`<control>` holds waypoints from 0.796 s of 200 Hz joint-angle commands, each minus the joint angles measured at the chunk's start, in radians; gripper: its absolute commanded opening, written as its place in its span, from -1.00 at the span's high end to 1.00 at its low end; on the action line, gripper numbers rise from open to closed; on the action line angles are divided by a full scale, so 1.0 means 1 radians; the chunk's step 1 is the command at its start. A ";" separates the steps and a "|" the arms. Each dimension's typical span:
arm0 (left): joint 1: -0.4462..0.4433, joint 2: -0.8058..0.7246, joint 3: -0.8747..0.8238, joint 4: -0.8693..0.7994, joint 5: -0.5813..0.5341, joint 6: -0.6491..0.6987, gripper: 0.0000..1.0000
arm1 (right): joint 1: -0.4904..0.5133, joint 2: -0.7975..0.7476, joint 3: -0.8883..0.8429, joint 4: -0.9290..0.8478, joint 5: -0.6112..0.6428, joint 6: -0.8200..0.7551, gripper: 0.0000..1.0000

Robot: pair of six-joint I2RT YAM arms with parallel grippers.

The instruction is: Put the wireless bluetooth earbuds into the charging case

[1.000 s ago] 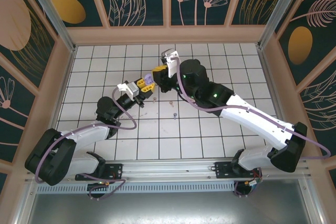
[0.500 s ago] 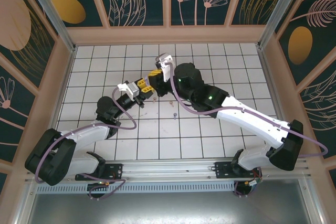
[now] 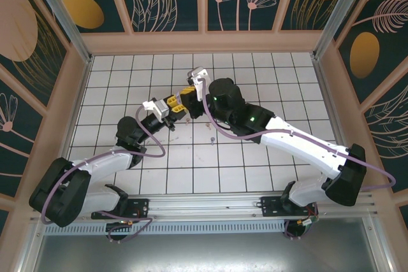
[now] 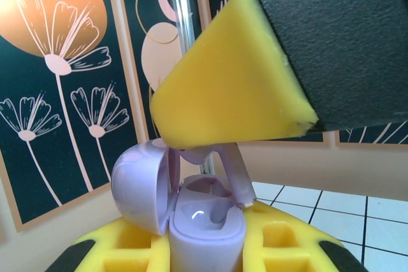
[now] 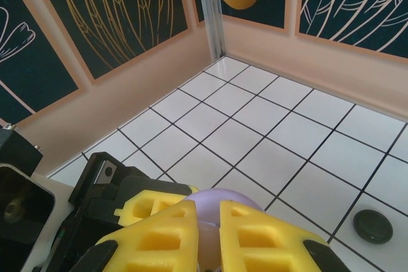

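Observation:
In the left wrist view the purple charging case (image 4: 204, 234) stands upright, clamped between the yellow fingers of my left gripper (image 4: 204, 250). Its lid (image 4: 140, 186) hangs open to the left. A purple earbud (image 4: 237, 173) points stem-down at the case's right socket, its tip at the rim. Just above it is a yellow finger (image 4: 236, 93) of my right gripper. In the right wrist view my right gripper (image 5: 208, 221) is still slightly open around that earbud (image 5: 209, 247), with the lid (image 5: 226, 203) just beyond. From above, both grippers (image 3: 173, 104) (image 3: 190, 93) meet mid-table.
A small dark disc (image 5: 373, 226) lies on the white tiles to the right of my right gripper. A tiny dark piece (image 3: 212, 138) sits on the tiled table (image 3: 268, 81) in front of the grippers. Pink walls with an aluminium post (image 5: 210, 11) close the far corner.
My right gripper has shifted left and come down over the case in my left gripper. The left arm has held still.

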 commanded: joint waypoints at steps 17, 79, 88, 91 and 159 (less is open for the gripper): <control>-0.004 -0.026 0.022 0.002 0.032 0.011 1.00 | -0.004 0.007 -0.020 0.047 0.032 -0.007 0.74; -0.005 -0.028 0.030 -0.003 0.044 0.013 1.00 | -0.005 0.018 -0.016 0.035 0.028 -0.013 0.78; -0.006 -0.029 0.032 -0.003 0.046 0.014 1.00 | -0.005 0.021 -0.017 0.030 0.030 -0.017 0.79; -0.006 -0.030 0.033 -0.003 0.047 0.014 1.00 | -0.004 0.022 -0.018 0.027 0.031 -0.018 0.79; -0.008 -0.045 0.041 -0.016 0.058 0.018 1.00 | -0.001 0.015 -0.053 0.030 0.094 -0.055 0.79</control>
